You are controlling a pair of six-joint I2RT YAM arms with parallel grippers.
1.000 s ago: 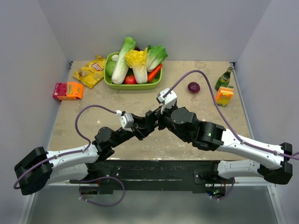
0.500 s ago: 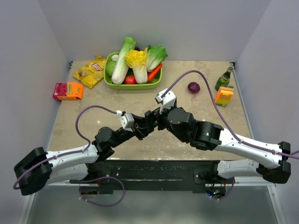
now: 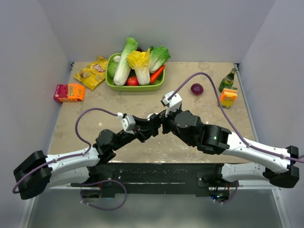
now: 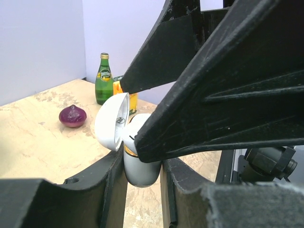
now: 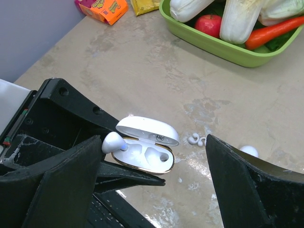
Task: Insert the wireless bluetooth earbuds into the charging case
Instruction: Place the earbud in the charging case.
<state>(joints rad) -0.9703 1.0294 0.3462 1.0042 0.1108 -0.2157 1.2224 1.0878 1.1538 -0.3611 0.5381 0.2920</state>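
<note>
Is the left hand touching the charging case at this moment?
Touching. In the left wrist view, the left hand clamps the charging case from both sides, with no gap visible at either side.

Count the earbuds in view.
3 earbud-like white pieces: one on the case's left rim; a small curled one on the table right of the case; a rounded one farther right, half hidden by a finger. Some may not be earbuds.
</note>
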